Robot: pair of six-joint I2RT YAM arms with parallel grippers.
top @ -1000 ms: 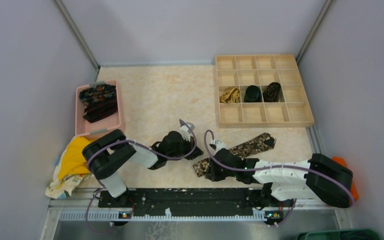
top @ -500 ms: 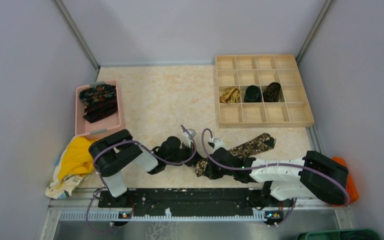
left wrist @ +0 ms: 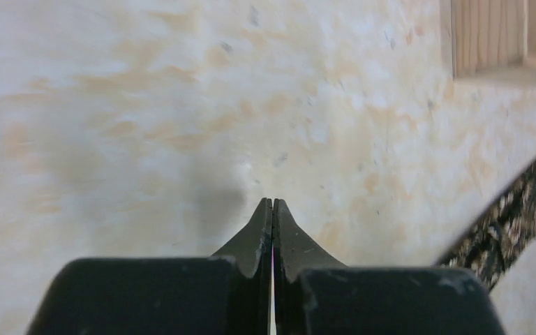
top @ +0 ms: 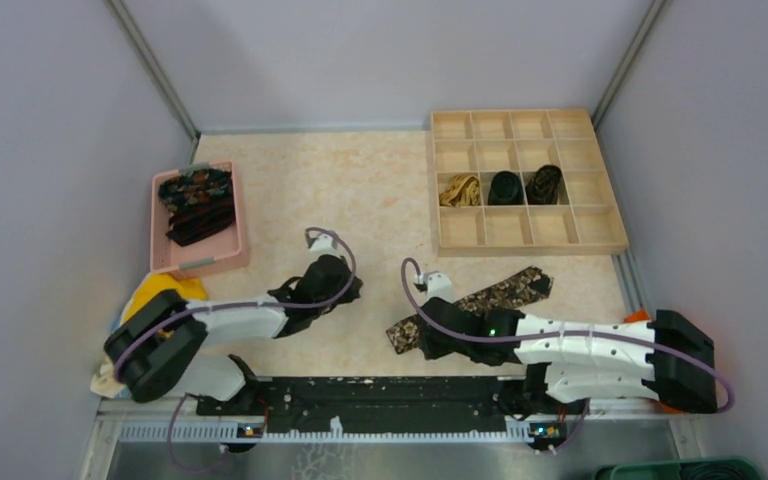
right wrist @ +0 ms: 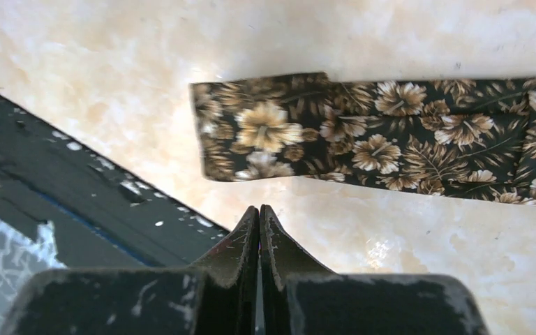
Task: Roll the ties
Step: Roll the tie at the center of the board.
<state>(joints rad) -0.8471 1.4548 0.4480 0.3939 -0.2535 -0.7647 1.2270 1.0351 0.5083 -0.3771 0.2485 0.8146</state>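
A black-brown floral tie (top: pixel 485 300) lies flat and slanted on the table; it also shows in the right wrist view (right wrist: pixel 391 136) and at the left wrist view's right edge (left wrist: pixel 523 209). My right gripper (top: pixel 422 342) is shut and empty, just near of the tie's near-left end (right wrist: pixel 259 206). My left gripper (top: pixel 345 292) is shut and empty over bare table left of the tie (left wrist: pixel 273 200). Three rolled ties, one golden-tan (top: pixel 459 188) and two dark (top: pixel 505 186), (top: pixel 544 183), sit in the wooden tray's compartments. More dark ties (top: pixel 196 203) lie in the pink bin.
The wooden compartment tray (top: pixel 600 230) stands at the back right, and its corner shows in the left wrist view (left wrist: pixel 502 42). The pink bin (top: pixel 200 262) is at the left. A yellow cloth (top: pixel 145 310) lies at the near left. An orange cloth (top: pixel 640 316) is by the right arm. A black rail (right wrist: pixel 56 202) runs along the near edge.
My left gripper has pulled away from the tie's near end, back and to the left. My right arm has risen a little; its gripper stays by the tie's near end.
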